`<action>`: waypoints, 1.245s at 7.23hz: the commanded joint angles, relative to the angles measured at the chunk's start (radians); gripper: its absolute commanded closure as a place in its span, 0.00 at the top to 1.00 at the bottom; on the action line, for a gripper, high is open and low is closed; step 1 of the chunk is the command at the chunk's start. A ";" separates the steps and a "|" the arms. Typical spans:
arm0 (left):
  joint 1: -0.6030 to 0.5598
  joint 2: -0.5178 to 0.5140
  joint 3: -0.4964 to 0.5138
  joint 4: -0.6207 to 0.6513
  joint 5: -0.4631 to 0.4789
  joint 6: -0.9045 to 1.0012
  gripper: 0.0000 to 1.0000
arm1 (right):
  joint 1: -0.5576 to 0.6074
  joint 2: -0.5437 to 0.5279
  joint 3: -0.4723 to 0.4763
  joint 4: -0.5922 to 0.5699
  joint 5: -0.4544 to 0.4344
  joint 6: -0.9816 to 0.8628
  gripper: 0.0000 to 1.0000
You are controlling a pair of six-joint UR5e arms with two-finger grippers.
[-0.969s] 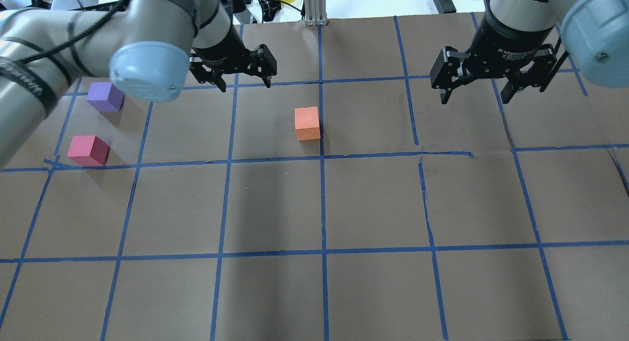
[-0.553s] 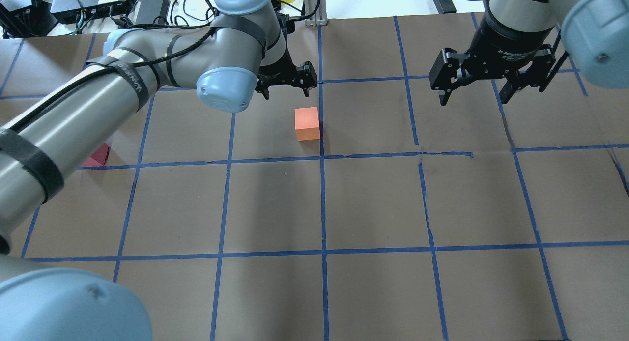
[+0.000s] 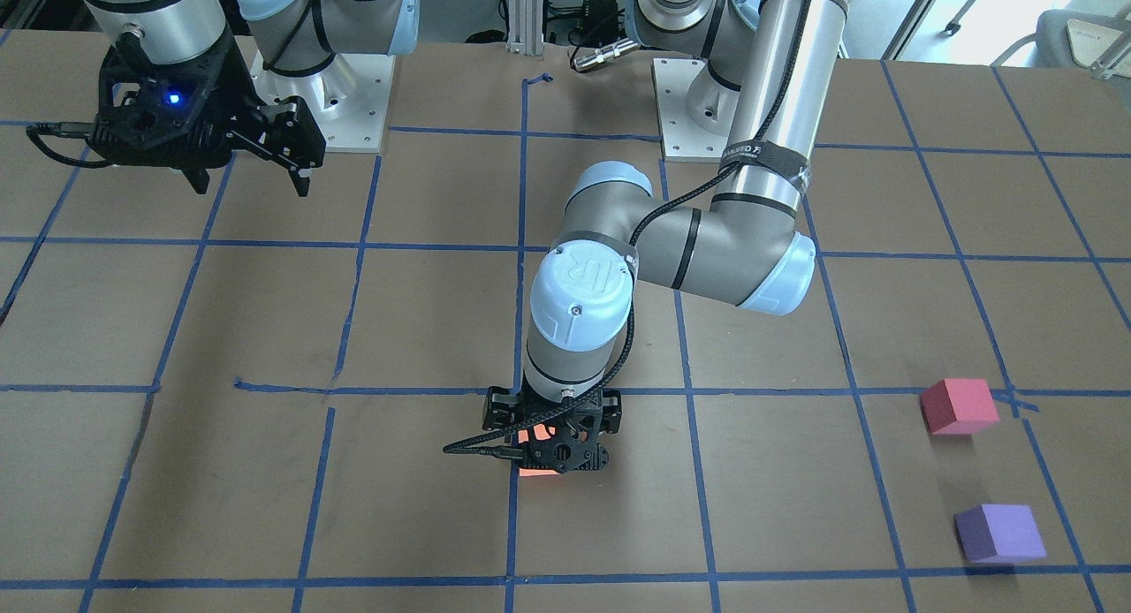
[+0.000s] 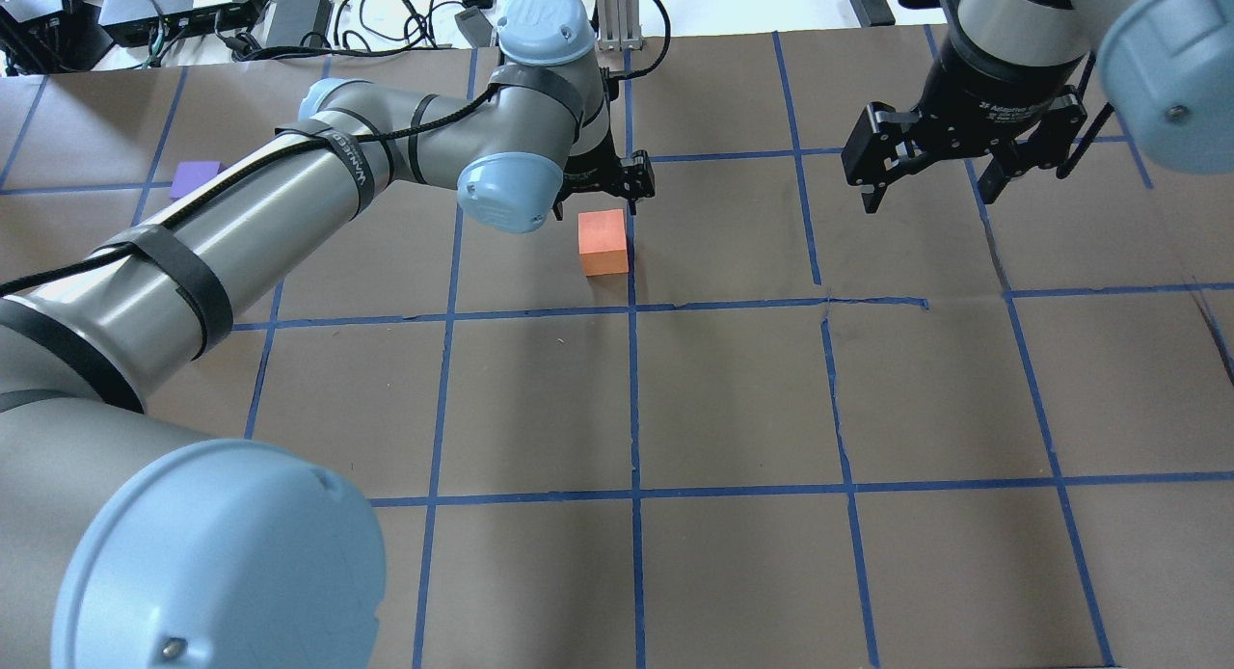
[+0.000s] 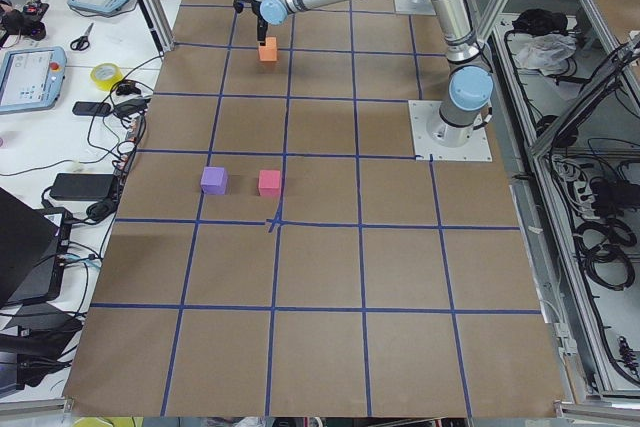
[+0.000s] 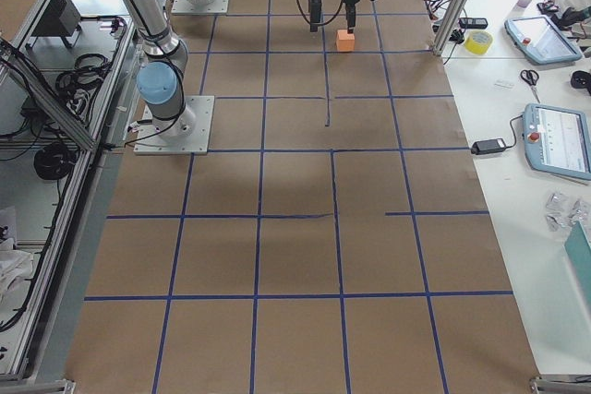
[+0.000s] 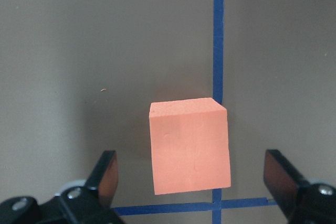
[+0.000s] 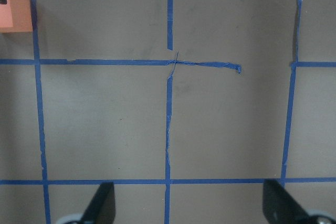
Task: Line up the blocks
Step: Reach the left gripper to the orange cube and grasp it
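I look down on the desk: brown paper crossed by blue tape in a grid. The orange block sits in the top left corner, cut off by the picture's edge, its right side just beside a vertical tape line. The middle vertical line has a gap just above the upper horizontal line. That horizontal line ends in a torn tip right of centre, with another piece near the right edge. At the bottom, the right gripper shows only two dark fingertips. The jaws stand wide apart with only paper and tape between them, well apart from the block.
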 commanded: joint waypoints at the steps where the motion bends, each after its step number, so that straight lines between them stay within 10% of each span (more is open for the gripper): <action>1: -0.007 -0.029 -0.002 -0.001 0.000 -0.022 1.00 | -0.001 0.002 0.006 0.001 0.000 0.025 1.00; 7: -0.010 -0.067 -0.007 0.000 0.017 -0.044 1.00 | 0.000 -0.003 0.029 -0.001 0.031 0.114 1.00; 9: -0.022 -0.069 -0.006 0.000 0.021 -0.073 0.73 | 0.000 -0.003 0.031 -0.001 0.028 0.107 1.00</action>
